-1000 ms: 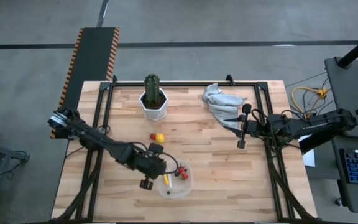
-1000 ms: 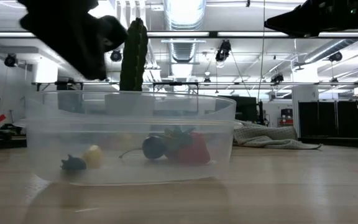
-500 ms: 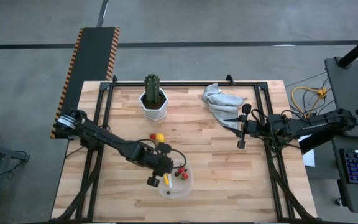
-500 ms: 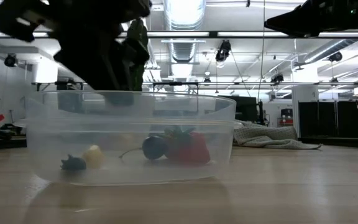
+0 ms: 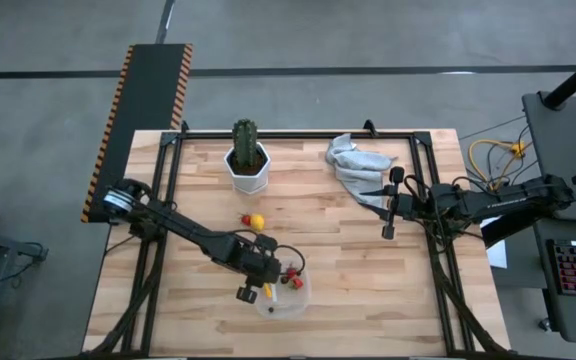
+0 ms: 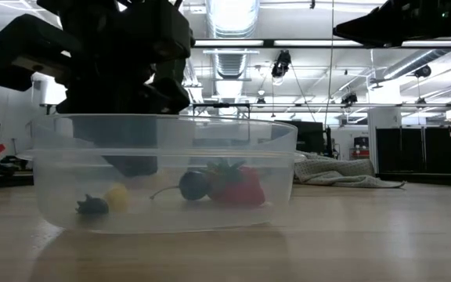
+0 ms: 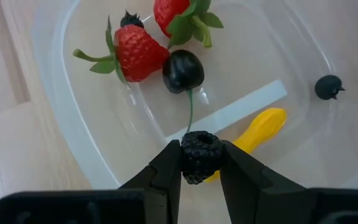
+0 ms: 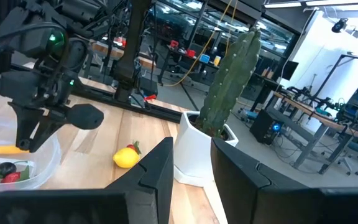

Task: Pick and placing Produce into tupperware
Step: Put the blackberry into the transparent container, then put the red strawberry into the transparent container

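Black berry (image 7: 200, 155) pinched in left gripper (image 7: 200, 163) over clear tupperware (image 7: 73, 134); right gripper (image 8: 191, 163) slightly parted, empty.

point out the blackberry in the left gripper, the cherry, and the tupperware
blackberry (image 7: 200, 155), left wrist view, centre of berry.
cherry (image 7: 183, 71), left wrist view, middle of fruit.
tupperware (image 6: 280, 168), low view, bare side wall.

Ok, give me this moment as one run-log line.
left tool: shut on blackberry, over tupperware | in tupperware: strawberries, cherry | on table: lemon | right tool: idle near cloth
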Tool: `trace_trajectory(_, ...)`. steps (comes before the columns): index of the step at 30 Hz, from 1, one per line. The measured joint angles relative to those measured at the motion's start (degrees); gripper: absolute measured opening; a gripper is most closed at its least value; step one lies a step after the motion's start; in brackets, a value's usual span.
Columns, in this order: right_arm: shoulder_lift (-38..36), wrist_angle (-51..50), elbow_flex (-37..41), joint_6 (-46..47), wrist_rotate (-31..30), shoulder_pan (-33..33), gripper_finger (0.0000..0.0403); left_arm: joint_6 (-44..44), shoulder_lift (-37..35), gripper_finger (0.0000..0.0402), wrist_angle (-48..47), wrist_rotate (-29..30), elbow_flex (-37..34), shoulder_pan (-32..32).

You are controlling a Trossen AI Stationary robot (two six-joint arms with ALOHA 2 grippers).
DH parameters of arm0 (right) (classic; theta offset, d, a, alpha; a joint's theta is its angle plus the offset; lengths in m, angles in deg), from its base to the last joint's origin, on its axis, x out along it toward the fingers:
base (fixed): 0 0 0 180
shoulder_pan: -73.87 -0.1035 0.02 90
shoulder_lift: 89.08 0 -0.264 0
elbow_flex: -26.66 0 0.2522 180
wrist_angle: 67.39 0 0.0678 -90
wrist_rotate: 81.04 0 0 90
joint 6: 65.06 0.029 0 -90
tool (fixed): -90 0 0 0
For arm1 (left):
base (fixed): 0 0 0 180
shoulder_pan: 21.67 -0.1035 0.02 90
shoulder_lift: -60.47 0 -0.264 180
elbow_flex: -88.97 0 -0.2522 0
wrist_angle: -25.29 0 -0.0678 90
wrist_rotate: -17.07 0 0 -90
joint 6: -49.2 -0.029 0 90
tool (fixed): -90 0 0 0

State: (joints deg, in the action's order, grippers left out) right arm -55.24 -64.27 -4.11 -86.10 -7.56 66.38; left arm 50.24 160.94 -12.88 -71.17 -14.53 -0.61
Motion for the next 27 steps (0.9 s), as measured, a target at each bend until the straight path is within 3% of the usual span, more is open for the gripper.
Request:
trace_trajectory(10, 0.00, 0.00, 0.00, 0.00, 0.01, 0.00, 0.0100, 0.11, -0.04, 0.0107, 0.00, -0.02, 0.00, -0.07)
trace_trajectory(27, 0.01, -0.15, 0.04, 0.00, 0.01, 0.00, 0.0100, 0.08, -2.94, 0.0113, -0.06, 1.40, 1.60, -0.09)
